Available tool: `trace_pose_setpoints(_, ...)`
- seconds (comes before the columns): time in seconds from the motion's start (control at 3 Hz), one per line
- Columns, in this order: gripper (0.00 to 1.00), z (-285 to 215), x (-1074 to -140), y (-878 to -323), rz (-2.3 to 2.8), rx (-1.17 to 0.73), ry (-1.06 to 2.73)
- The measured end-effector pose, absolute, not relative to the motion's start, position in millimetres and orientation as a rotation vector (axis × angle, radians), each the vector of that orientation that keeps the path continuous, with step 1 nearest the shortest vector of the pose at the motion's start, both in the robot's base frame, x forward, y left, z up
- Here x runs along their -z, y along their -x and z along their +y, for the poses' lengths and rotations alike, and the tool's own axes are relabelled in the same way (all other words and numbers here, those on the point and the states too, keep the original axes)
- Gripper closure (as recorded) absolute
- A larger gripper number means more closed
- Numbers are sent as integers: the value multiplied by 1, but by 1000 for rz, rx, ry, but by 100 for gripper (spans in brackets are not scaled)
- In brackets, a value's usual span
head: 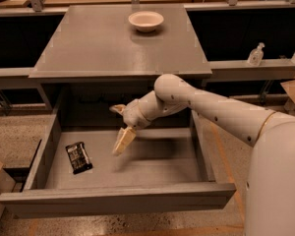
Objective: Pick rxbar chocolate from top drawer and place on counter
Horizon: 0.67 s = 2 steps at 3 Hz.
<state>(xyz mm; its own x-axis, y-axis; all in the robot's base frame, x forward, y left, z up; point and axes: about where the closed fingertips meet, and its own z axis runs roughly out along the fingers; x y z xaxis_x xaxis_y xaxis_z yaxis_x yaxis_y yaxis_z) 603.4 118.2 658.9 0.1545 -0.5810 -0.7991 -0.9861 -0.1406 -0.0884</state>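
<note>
The bar [79, 157] lay flat on the drawer [118, 200] floor near 1 side wall, a thin rectangle in glossy black wrap; probably light, slightly bendy and slick, best pinched across its 2 long edges; the grey drawer looked matte, thick-walled wood; the hand [124, 140] hung over the drawer's middle, apart from the bar, its fingers spread wide.
</note>
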Motion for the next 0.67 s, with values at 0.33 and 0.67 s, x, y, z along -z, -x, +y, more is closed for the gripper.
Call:
trace_pose_setpoints(0.33, 0, 142, -651, -603, 1466, -892, 1782)
trace_pose_setpoints(0.67, 0, 176, -647, -601, 1389, -978, 1773)
